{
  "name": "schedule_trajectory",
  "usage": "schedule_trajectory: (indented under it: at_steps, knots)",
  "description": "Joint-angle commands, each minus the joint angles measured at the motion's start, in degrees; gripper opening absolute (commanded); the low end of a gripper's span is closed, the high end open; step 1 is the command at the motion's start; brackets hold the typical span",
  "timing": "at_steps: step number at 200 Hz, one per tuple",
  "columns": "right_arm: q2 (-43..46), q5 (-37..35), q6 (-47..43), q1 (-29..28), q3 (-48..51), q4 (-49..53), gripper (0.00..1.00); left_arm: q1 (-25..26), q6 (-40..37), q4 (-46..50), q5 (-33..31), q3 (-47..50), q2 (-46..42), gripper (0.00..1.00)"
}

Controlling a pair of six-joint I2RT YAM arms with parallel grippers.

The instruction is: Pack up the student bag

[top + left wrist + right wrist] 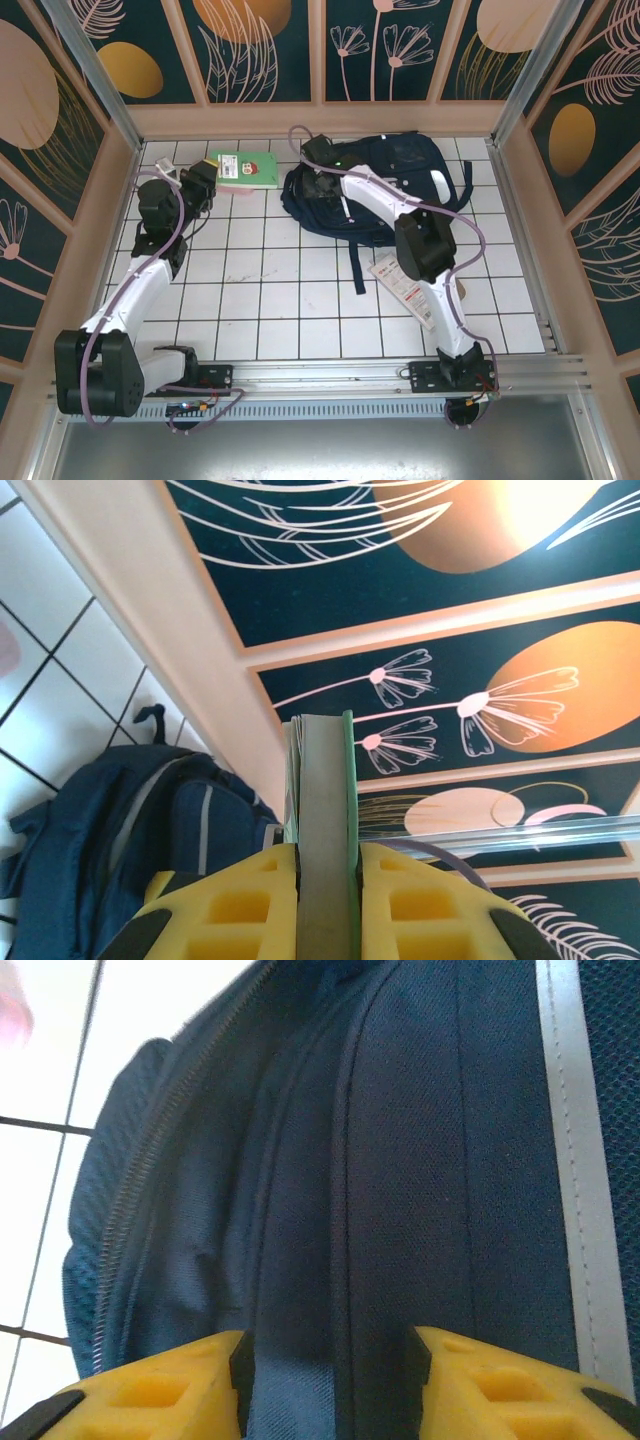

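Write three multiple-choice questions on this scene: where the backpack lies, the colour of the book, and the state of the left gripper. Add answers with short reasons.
1. Where on the table does the backpack lie?
A. near edge
B. at the back, right of the book
C. near left corner
2. The book's cover is mostly:
A. blue
B. green
C. black
3. The left gripper is:
A. open, empty
B. shut on a strap
C. shut on the book
Answers: 1 B, it lies by the back wall; 2 B, the cover shows green; 3 C, the yellow fingers pinch the book.
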State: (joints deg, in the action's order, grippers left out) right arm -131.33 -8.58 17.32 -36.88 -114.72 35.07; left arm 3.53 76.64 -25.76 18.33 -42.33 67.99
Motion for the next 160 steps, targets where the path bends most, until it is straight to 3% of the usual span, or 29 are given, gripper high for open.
schedule_trajectory:
  at_steps: [1,32,56,120,160]
  knots:
    - [-2.72,-6.46,-3.01,-0.53,-3.14,6.56,0.42,-0.45,-2.32,0.9,-0.84,-0.63,-2.07,0.0]
    - [-4.02,-11.85,-3.88,-1.08,-2.42,7.08,0.3,-0.46,-2.89,1.18,-0.75,-0.39,-2.59,0.0]
    - [-3.82,-13.14,-4.05,-1.05,-1.89,7.2,0.0,-0.45,-2.99,0.58,-0.33,-0.41,-2.35,0.0]
    - [7.09,-9.81,-3.43,-0.78,-4.03,4.05,0.0,-0.45,-3.22,-2.13,0.92,0.35,0.59,0.0]
    - [13.13,0.38,-0.47,2.71,-7.03,3.67,0.0,-0.39,-1.64,-7.07,1.87,1.16,4.41,0.0]
